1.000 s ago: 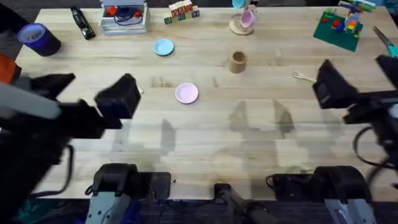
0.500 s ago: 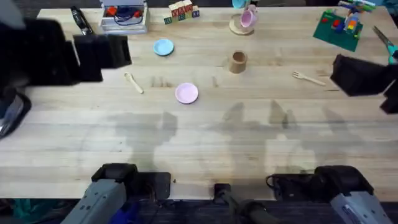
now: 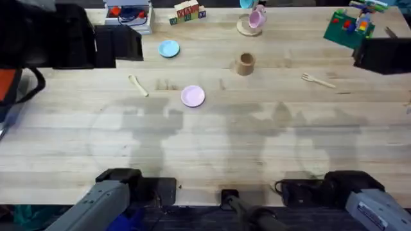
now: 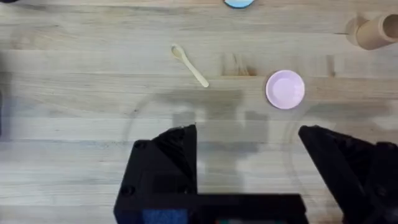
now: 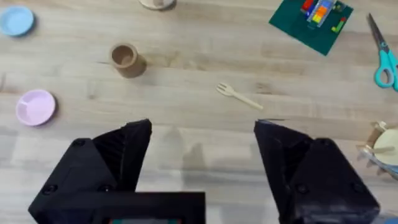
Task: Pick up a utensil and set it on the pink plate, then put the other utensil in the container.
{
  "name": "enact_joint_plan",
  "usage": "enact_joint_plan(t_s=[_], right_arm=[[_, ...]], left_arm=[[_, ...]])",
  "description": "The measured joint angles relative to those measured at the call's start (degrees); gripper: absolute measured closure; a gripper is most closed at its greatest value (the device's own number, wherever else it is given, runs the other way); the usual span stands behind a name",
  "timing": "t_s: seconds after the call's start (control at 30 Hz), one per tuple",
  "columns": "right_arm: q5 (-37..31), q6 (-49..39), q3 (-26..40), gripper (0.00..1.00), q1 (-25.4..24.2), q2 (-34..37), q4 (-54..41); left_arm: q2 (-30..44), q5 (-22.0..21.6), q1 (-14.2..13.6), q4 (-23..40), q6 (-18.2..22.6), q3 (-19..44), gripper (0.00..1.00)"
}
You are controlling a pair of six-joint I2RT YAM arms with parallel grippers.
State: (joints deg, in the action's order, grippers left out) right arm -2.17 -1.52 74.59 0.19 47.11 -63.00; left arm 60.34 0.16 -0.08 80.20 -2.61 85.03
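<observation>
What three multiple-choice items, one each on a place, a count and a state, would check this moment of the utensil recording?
1. Where does the wooden spoon lie?
A. On the pink plate
B. On the bare table, on the left arm's side of the pink plate
C. Inside the container

2. How many small round plates are on the table?
A. One
B. Two
C. Three

3. What state is the left gripper in?
A. Open and holding nothing
B. Shut on the spoon
C. Shut on the fork

Key: 1 B, the spoon rests on wood apart from the plate. 2 B, the pink plate and a light blue plate farther back. 3 A, the left wrist view shows its fingers spread wide with only table between them, while the fork lies across the table beyond the container.
</observation>
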Motion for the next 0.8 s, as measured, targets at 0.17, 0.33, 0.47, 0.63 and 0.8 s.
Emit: enact_joint_plan(t_s=[0.17, 0.33, 0.47, 0.63, 0.8], right_arm=[[0.0, 0.0, 4.16, 0.006, 0.0, 3.3, -4.51], [0.0, 0.0, 4.5, 0.005, 0.0, 3.68, -5.25], [0.0, 0.02, 4.5, 0.006, 0.0, 3.68, -5.25], [0.0, 0.0, 4.5, 0.005, 0.0, 3.68, -5.25], [0.0, 0.01, 4.5, 0.005, 0.0, 3.68, -5.25]], left_arm=[[-0.01, 0.0, 0.0, 0.0, 0.01, 0.04, 0.006], [0.0, 0.0, 0.0, -0.33, 0.0, 0.09, 0.007], [0.11, -0.05, 0.0, -0.65, -1.14, 0.11, 0.007], [2.5, -3.03, 0.0, 0.99, -9.11, 0.22, 0.007], [8.18, -4.74, 0.02, 3.23, -16.88, 0.22, 0.008]])
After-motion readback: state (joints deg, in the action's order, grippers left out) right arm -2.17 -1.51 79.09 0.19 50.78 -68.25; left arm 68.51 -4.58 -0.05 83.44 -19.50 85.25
